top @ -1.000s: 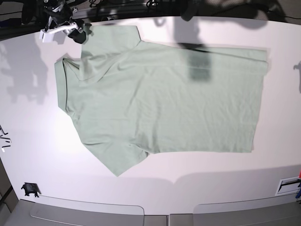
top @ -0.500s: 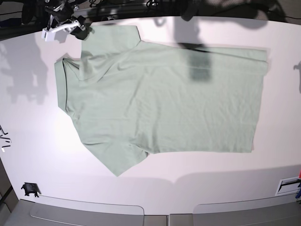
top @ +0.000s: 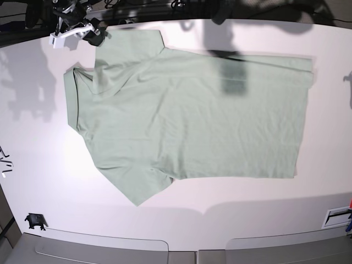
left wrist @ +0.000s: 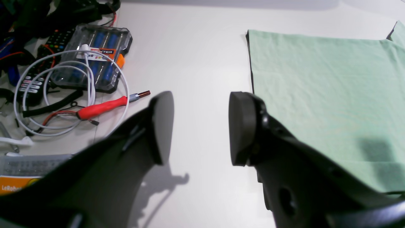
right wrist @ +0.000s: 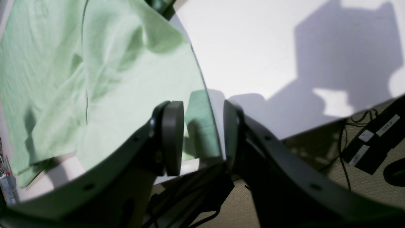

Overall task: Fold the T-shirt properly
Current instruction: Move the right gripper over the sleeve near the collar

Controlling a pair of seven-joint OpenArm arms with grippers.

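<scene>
The pale sage-green T-shirt (top: pixel 192 115) lies spread flat on the white table (top: pixel 44 143), collar to the left and hem to the right. My right gripper (top: pixel 92 33) is at the far left corner, by the upper sleeve. In the right wrist view the right gripper (right wrist: pixel 202 133) is open, and the sleeve's edge (right wrist: pixel 202 126) shows between its jaws. The T-shirt (left wrist: pixel 322 85) also shows in the left wrist view. My left gripper (left wrist: pixel 199 126) is open and empty above bare table, just off the shirt's hem edge. It is out of the base view.
A clear screwdriver case (left wrist: pixel 91 57), a coiled white cable (left wrist: pixel 123 82) and a red-handled tool (left wrist: pixel 101 107) lie beside the hem end. The table's back edge and floor cables (right wrist: pixel 351 133) are close to the right gripper. A small black object (top: pixel 34 221) sits front left.
My right gripper has shifted slightly up toward the table's back edge by the sleeve. The shirt has not moved.
</scene>
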